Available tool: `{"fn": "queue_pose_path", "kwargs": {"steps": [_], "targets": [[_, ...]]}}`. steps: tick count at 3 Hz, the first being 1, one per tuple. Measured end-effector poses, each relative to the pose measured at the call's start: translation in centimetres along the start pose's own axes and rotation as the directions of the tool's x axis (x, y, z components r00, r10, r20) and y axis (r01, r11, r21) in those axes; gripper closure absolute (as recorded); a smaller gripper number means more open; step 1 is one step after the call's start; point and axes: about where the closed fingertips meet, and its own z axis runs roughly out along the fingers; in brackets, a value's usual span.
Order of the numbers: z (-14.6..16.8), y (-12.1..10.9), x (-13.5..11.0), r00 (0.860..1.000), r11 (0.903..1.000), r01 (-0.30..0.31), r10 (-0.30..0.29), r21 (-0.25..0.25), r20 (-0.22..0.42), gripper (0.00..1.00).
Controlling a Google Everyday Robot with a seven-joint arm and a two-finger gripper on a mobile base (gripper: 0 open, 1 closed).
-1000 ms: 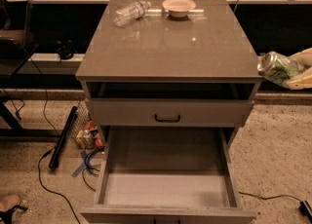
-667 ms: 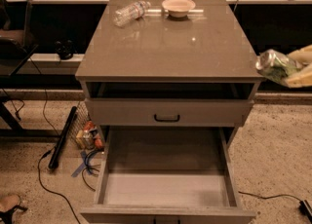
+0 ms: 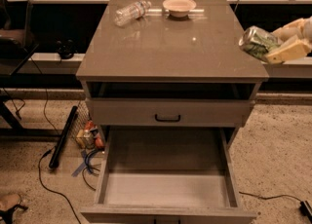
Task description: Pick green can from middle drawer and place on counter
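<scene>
My gripper (image 3: 273, 47) comes in from the right edge, level with the counter's right side, and is shut on the green can (image 3: 256, 42). The can is tilted with its silver end facing left, held just above the right edge of the counter (image 3: 170, 47). The middle drawer (image 3: 165, 169) is pulled open below, and its grey inside holds nothing.
A clear plastic bottle (image 3: 130, 12) lies on its side at the counter's back left. A pale bowl (image 3: 179, 6) stands at the back middle. The upper drawer with a black handle (image 3: 167, 118) is shut. Cables, a black bar and small items (image 3: 87, 138) lie on the floor at left.
My gripper with the green can has moved a little to the left, closer over the counter's right edge. Nothing else has moved.
</scene>
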Motion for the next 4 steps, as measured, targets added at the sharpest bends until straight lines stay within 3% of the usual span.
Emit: {"fn": "queue_pose_path", "kwargs": {"steps": [1,2,3,4], "targets": [[3.2,-2.0,-1.6,0.993,0.9945,-0.102,0.103,0.024,-0.060,1.00],[7.4,-2.8,-2.4,0.977,0.9818,-0.190,0.190,0.008,-0.098,1.00],[12.7,-3.9,-3.5,0.957,0.9646,-0.263,0.258,-0.022,-0.135,0.73],[15.0,-4.7,-4.2,0.948,0.9562,-0.292,0.287,-0.020,-0.140,0.51]]}}
